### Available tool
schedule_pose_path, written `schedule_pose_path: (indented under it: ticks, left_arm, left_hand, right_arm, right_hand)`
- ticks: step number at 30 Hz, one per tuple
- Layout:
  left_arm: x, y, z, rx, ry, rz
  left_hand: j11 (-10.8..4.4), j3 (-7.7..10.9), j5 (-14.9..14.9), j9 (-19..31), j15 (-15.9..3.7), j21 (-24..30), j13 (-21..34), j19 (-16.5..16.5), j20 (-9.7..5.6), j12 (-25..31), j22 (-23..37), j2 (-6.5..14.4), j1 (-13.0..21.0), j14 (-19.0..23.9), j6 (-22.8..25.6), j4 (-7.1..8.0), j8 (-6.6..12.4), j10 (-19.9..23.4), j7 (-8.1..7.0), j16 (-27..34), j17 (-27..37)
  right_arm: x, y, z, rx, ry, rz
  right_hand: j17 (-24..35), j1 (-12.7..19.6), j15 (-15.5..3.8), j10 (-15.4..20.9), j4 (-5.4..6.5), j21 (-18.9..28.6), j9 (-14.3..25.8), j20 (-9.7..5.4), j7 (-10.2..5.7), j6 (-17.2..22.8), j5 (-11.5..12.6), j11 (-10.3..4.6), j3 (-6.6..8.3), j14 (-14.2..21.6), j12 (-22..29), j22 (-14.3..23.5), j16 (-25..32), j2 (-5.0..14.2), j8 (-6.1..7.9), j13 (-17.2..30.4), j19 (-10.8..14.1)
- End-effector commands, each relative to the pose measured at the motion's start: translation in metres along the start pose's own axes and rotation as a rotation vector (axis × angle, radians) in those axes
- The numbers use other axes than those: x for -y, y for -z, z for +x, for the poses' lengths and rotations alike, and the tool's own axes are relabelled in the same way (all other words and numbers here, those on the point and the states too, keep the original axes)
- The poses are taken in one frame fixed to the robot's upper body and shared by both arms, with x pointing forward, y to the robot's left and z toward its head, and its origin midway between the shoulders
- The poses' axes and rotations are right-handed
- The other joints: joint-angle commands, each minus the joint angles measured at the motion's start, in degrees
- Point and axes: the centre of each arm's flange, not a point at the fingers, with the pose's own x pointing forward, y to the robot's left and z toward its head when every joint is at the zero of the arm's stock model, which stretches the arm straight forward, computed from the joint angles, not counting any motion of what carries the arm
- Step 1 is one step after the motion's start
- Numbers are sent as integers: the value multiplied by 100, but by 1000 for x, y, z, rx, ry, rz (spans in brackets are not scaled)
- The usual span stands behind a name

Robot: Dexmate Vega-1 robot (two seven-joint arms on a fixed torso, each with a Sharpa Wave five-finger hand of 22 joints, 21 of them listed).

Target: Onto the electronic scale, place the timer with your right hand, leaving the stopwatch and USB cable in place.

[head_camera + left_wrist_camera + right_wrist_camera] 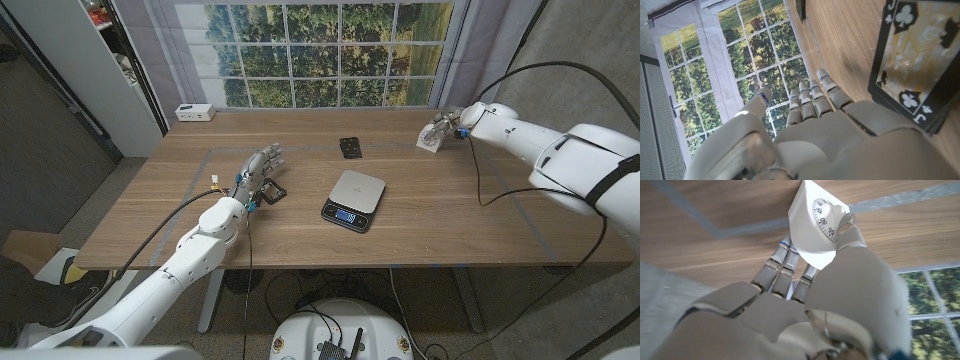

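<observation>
Here, one wooden worktop carries one of each thing. At the far left corner sits a small white box. Nearer, the left robot hand stands with fingers straight and apart, holding nothing; just beside it lies one deck of playing cards, a black-bordered jack of clubs facing up in the left wrist view. One electronic scale sits mid-worktop, its platform bare, with open wood on all sides. Beyond it lies one small black object, too small to identify. At the far right edge, the right robot hand grips the single white timer, fingers and thumb closed around its body, dial facing out. The timer is well apart from the scale, with clear wood between.
</observation>
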Motion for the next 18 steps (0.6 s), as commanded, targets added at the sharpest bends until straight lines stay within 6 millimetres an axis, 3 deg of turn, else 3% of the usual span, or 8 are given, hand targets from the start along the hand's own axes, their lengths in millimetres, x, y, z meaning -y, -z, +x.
schedule_pose_path:
  ticks: [1,18]
  left_arm:
    - [-1,2,1,1,10,-7]
    - [-5,2,-1,10,27,-8]
  left_hand:
    - [16,15,22,29,8,-18,21,29,7,17,22,13,-6,26,68,-23,42,49,-6,12,16]
    - [9,14,22,29,3,-31,30,34,7,17,22,13,-11,31,68,-27,36,59,-5,12,17]
  right_arm:
    - [16,-117,-86,292,-25,-35]
    - [6,-135,-157,374,-19,-20]
  right_hand:
    - [139,224,-1150,257,185,49,24,-266,7,63,15,-166,250,837,81,37,-7,312,-20,561,35]
    - [248,142,-1152,359,201,175,1,-269,14,23,1,-168,260,962,57,102,-47,277,-112,507,54]
